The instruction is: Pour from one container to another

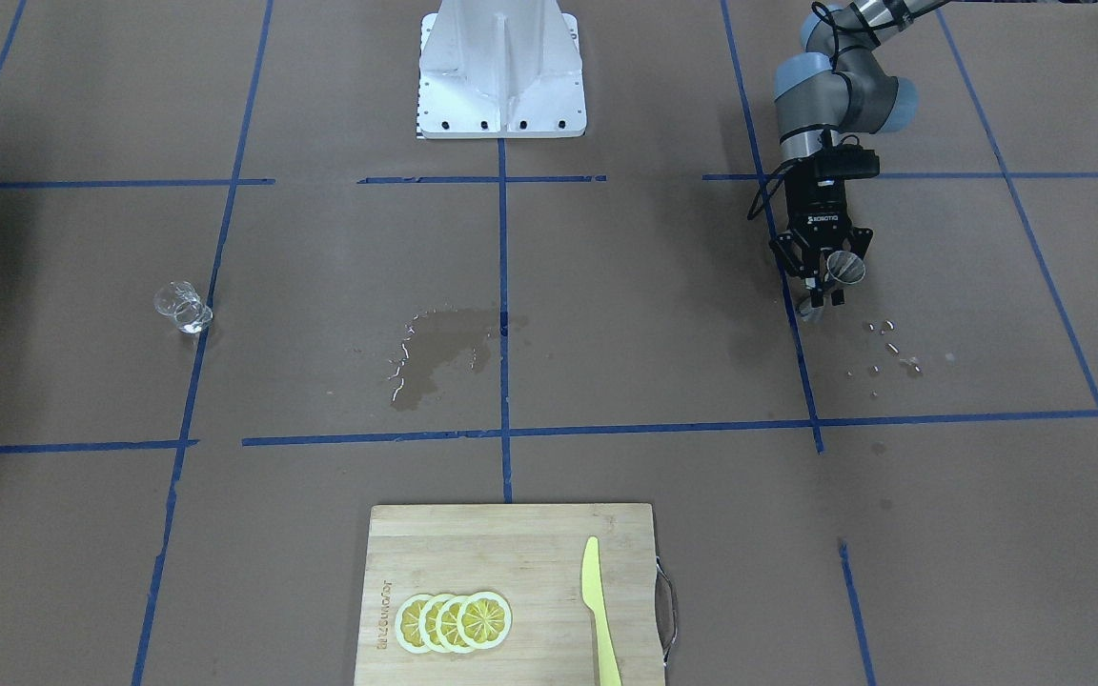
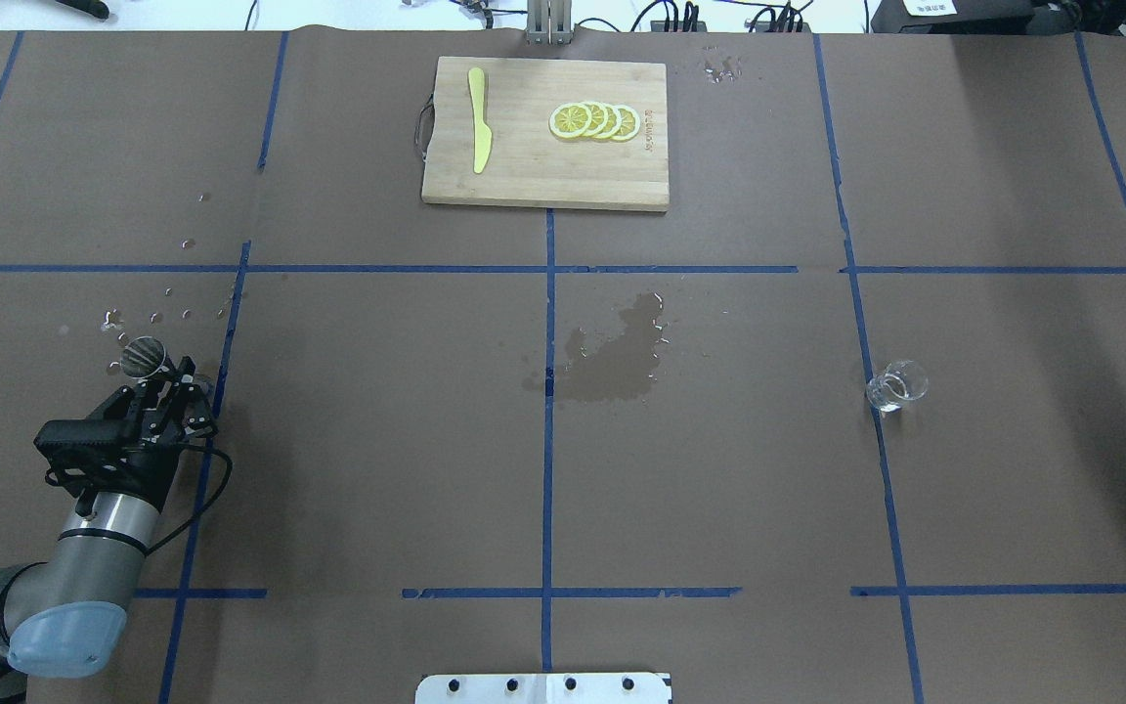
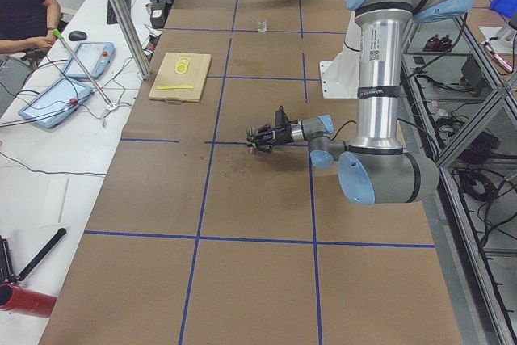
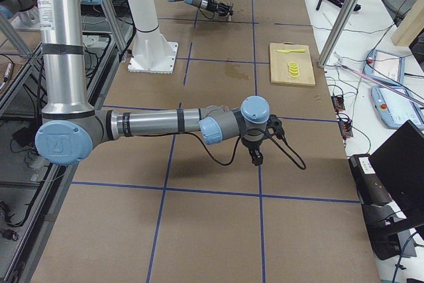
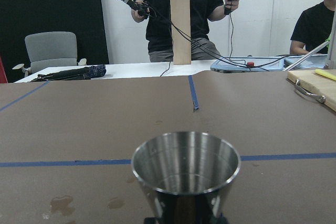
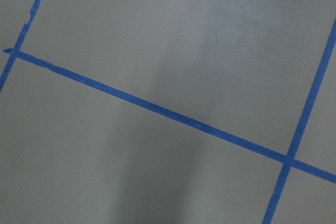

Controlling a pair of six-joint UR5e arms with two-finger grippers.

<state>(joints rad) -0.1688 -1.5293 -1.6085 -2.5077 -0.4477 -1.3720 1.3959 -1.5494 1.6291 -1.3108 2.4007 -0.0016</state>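
Left gripper point(image 2: 168, 379) is closing on the small grey steel hourglass-shaped jigger point(image 2: 144, 357), fingers around its lower part. The jigger's open upper mouth shows in the overhead view and fills the bottom of the left wrist view. It sits at the robot's left side of the brown paper-covered table point(image 2: 377, 469), just beside a blue tape line point(image 2: 221, 352). Small water droplets point(image 2: 162, 315) lie on the paper near it.

The small clear roundish glass cup point(image 2: 896, 385) rests on the table at the robot's right side, touching another blue tape line and well apart from the jigger. It is upright.

A dark wet patch point(image 2: 622, 352) lies mid-table between the two.

Right gripper point(image 4: 256, 159) points down over the table, near the table's end on the robot's right. It shows only in the exterior right view, its fingers apart. Right wrist view shows just paper and tape.

A wooden cutting board point(image 2: 524, 176) lies at the far edge with overlapping lemon slices point(image 2: 594, 120) and a yellow-green plastic knife point(image 2: 479, 119) on it.
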